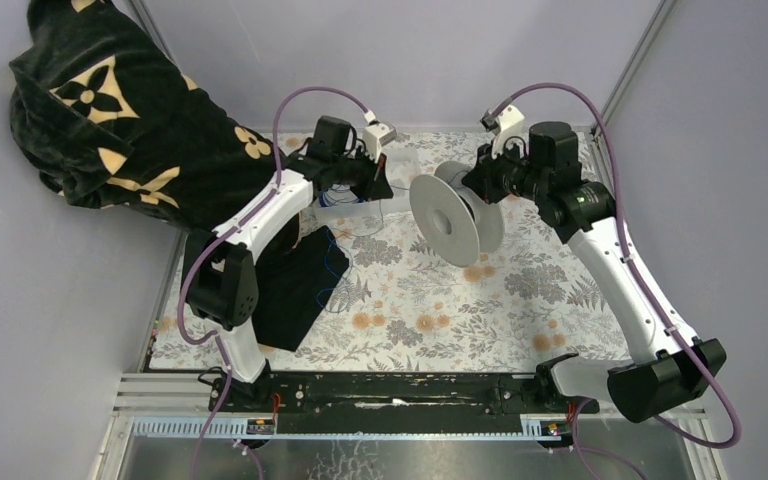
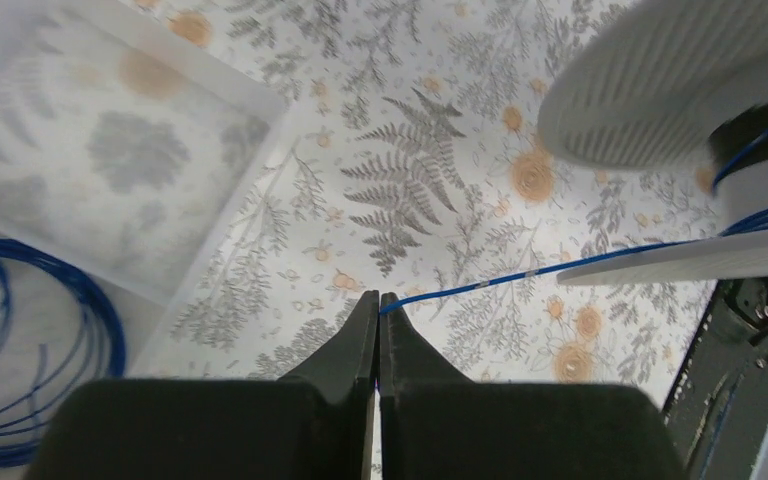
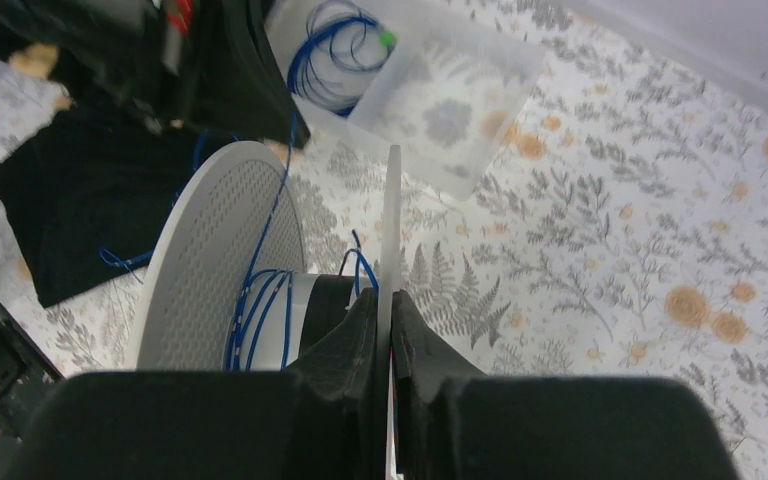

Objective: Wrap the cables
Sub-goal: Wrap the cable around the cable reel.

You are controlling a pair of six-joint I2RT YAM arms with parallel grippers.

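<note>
A thin blue cable [image 2: 520, 279] runs taut from my left gripper [image 2: 378, 302], which is shut on it partway along, across to a white spool [image 2: 660, 90]. A few turns of cable [image 3: 258, 310] lie round the spool's white hub. My right gripper [image 3: 391, 305] is shut on the spool's thin near flange [image 3: 393, 220] and holds the spool [image 1: 445, 217] on edge above the table; the other flange [image 3: 225, 260] stands to its left. More blue cable lies coiled [image 2: 20, 350] in a clear tray [image 3: 440, 110], and a loose length [image 1: 335, 265] lies over a black cloth [image 1: 295, 285].
A black garment with a tan flower pattern [image 1: 110, 120] is piled at the back left corner. The floral tablecloth [image 1: 440, 310] covers the table. A black rail [image 1: 390, 392] carries both arm bases at the near edge. Grey walls close in the sides and back.
</note>
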